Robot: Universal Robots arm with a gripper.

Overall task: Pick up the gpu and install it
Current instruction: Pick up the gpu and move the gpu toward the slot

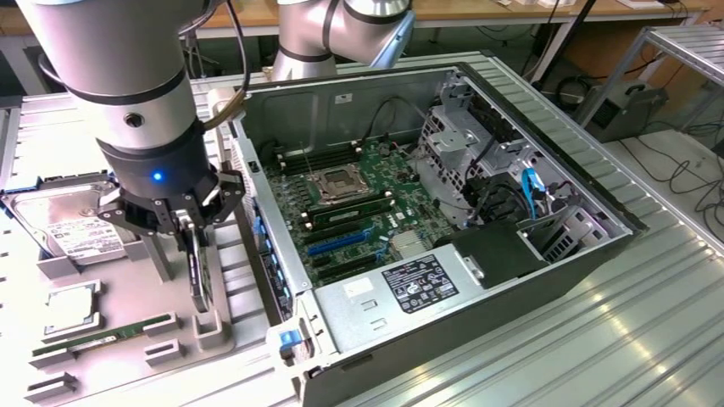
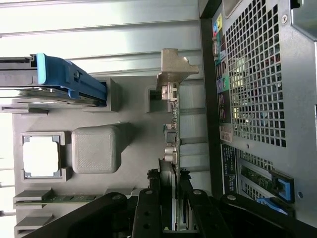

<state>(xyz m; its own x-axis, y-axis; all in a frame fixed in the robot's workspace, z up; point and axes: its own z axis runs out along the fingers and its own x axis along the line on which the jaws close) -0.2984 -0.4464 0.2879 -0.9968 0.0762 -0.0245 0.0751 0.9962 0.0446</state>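
Below gpu (image 1: 199, 264), grey tray (image 1: 119, 377) tops ribbed table (image 1: 633, 339).

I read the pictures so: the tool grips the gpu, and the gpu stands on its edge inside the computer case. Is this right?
Not quite. The tool does grip the gpu, and the gpu is held on edge, but outside the computer case, in the air above the gray holder beside it. The exterior view shows this.
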